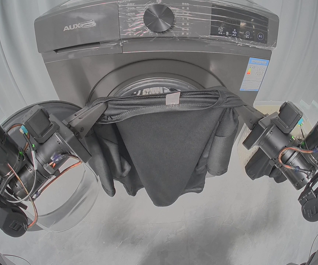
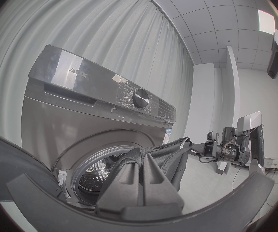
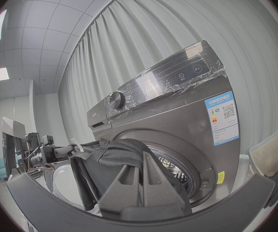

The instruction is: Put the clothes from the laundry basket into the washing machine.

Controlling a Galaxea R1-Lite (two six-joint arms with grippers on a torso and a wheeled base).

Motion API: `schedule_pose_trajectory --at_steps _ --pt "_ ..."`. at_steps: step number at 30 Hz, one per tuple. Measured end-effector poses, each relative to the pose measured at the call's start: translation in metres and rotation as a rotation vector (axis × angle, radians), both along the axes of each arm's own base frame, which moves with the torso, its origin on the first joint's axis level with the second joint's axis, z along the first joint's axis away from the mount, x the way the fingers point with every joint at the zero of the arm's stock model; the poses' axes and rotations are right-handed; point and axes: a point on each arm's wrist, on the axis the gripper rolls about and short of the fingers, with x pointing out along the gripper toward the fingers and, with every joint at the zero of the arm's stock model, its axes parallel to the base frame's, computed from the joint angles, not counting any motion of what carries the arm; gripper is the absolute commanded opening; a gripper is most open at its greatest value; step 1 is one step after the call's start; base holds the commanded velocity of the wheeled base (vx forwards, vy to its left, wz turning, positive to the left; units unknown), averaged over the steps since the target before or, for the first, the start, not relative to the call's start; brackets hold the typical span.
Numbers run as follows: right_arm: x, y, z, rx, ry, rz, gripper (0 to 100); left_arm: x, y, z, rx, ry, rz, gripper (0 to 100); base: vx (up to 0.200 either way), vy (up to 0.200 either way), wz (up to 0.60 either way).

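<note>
Black mesh garment [image 1: 166,144]: stretched taut before open drum mouth of grey front-loading washing machine [image 1: 92,30] | left claw [image 1: 100,108]: clenched on garment's left end | right claw [image 1: 241,108]: clenched on opposite end | cream perforated plastic laundry basket [image 3: 271,153]: right of machine.

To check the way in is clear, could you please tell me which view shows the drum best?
The left wrist view: the drum shows plainly beside the garment. The right wrist view shows a strip past the fingers; the head view just its top above the garment.
</note>
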Motion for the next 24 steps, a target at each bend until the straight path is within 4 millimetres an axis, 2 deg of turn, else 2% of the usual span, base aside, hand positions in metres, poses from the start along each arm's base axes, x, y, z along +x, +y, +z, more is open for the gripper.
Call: schedule_pose_trajectory --at_steps 9,10,17,24 --pt "-0.005 -0.003 -0.013 -0.033 0.045 0.005 0 0.004 -0.016 -0.002 0.004 0.012 -0.051 0 0.0 0.0 0.0" --pt "-0.006 -0.003 -0.016 -0.042 0.058 0.008 100 0.007 -0.019 -0.001 0.002 0.009 -0.054 0 0.0 0.0 0.0" --pt "-0.021 -0.004 -0.053 -0.137 0.193 0.044 100 0.027 -0.035 0.005 0.001 0.021 -0.06 0 0.0 0.0 0.0" --pt "-0.054 -0.001 -0.094 -0.278 0.351 0.194 100 0.038 -0.046 0.008 -0.007 0.021 -0.059 0 0.0 0.0 0.0"
